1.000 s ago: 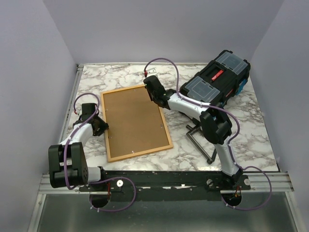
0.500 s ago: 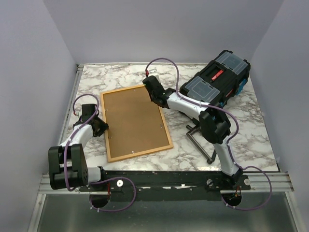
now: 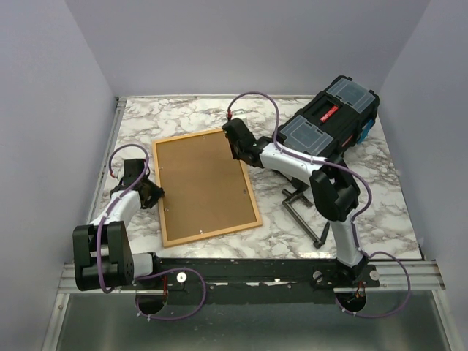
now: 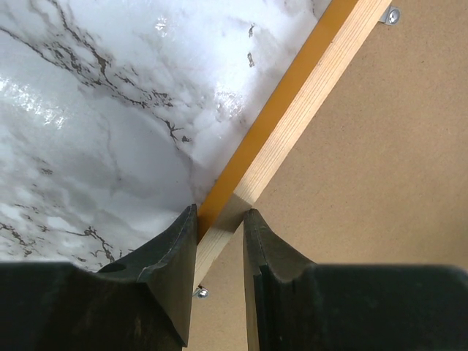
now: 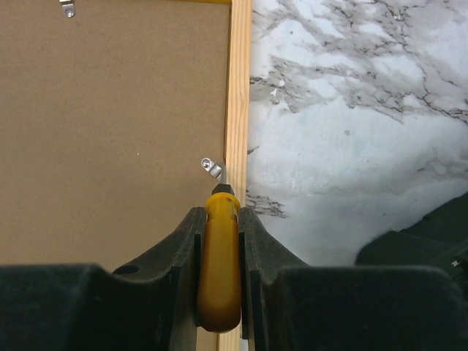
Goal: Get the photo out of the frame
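Note:
The frame (image 3: 212, 232) lies face down on the marble table, its light wood back up. The photo (image 3: 201, 184) sits inside it; only its brown board back shows, the picture side is hidden. My left gripper (image 3: 153, 194) is shut on the frame's left rail (image 4: 303, 110), one finger on the orange outer side and one on the inner side. My right gripper (image 3: 239, 153) hangs over the right rail (image 5: 238, 88), shut on a yellow-handled screwdriver (image 5: 219, 263). The screwdriver's dark tip points at a small metal clip (image 5: 211, 167) at the board's edge.
A black toolbox (image 3: 329, 124) with clear lid compartments stands at the back right. A black metal bracket (image 3: 303, 212) lies on the table (image 3: 373, 205) by the right arm. More small clips (image 4: 393, 14) hold the board along the rails.
My right arm has shifted slightly right and nearer along the frame's right rail with the screwdriver. The left gripper has kept its hold in place.

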You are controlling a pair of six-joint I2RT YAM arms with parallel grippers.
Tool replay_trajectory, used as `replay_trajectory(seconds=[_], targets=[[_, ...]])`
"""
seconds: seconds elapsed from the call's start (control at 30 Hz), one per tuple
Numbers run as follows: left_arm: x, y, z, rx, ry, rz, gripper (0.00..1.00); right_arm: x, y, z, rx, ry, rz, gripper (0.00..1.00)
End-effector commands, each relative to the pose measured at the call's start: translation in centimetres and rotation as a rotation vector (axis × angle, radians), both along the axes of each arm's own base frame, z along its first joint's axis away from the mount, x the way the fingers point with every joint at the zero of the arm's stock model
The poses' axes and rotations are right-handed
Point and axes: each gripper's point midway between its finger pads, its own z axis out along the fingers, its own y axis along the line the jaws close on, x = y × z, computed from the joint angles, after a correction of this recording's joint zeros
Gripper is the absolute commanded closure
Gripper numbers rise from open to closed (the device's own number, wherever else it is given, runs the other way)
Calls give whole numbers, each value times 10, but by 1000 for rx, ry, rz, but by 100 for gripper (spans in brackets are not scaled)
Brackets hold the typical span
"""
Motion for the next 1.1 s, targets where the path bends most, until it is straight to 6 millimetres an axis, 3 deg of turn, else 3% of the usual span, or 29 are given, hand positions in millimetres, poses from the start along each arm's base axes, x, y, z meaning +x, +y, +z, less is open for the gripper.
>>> replay_trajectory(seconds=[0.0, 0.27, 0.6, 0.77, 0.93, 1.07], targets=[[-13, 9, -7, 23, 40, 84, 100, -42, 6, -11, 24, 129, 94, 99], [-14, 8, -7, 20, 37, 89, 100, -58, 13, 7, 27, 112, 120, 99], [-16, 7, -5, 22, 20, 106, 100, -89, 10, -12, 11, 325, -29, 99], [-17, 8, -5, 24, 12, 118, 100, -92, 1, -6, -37, 303, -80, 99], [-18, 6, -5, 21, 8, 117, 100, -97, 6, 12, -13, 263, -42, 99], [-18, 4, -2, 7, -12, 111, 100, -85, 6, 40, 23, 159, -19, 99]])
